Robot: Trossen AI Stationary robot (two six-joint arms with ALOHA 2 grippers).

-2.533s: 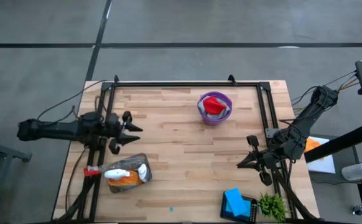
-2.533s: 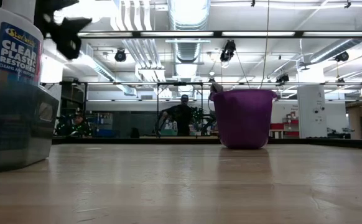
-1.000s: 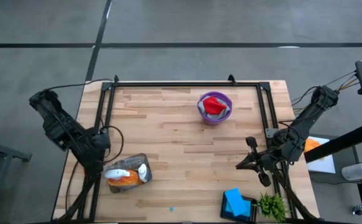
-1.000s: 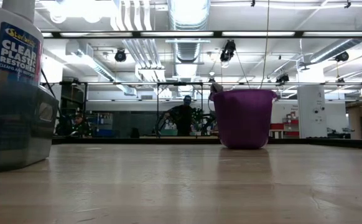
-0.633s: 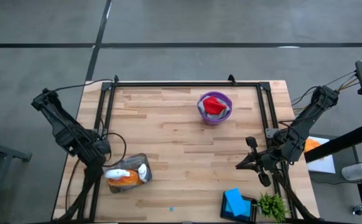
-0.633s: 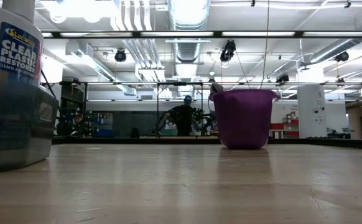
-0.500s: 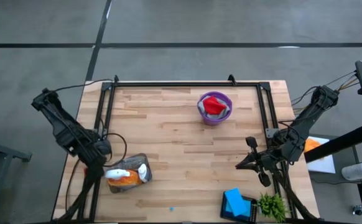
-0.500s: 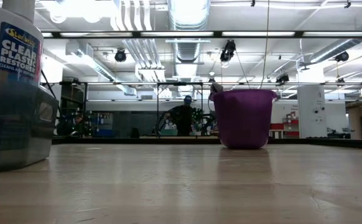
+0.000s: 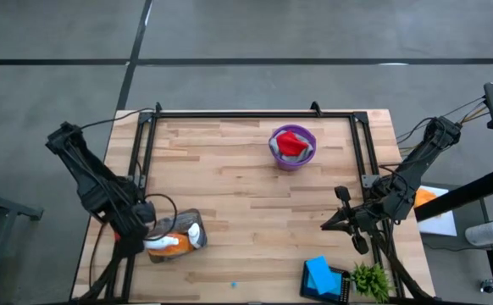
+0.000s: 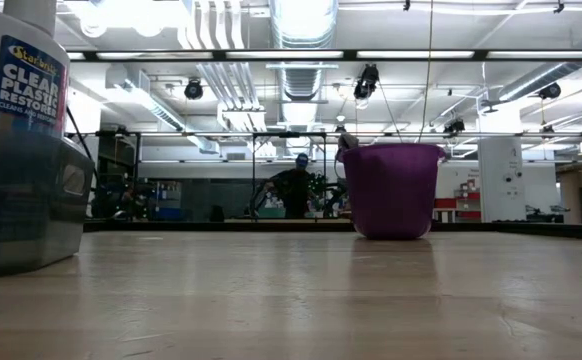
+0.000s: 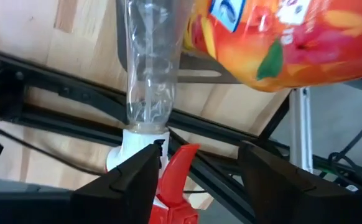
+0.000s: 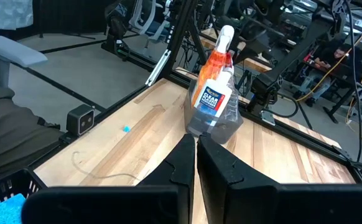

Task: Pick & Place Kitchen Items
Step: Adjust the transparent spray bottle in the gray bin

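My left gripper (image 11: 196, 165) hangs over the table's (image 9: 246, 212) left front edge, fingers (image 11: 128, 180) apart astride the clear bottle's (image 11: 148, 68) neck, lined up to grip there. The orange bottle (image 11: 280, 37) lies alongside. My right gripper (image 12: 195, 163) waits pinched shut, empty, near the right edge.

The left gripper (image 9: 141, 227) hides the clear spray bottle's (image 11: 147, 68) trigger (apparently red) from overhead.

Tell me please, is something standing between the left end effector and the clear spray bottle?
No, nothing visible. The left end effector is already at the clear spray bottle, its fingers either side of the neck above the red trigger.
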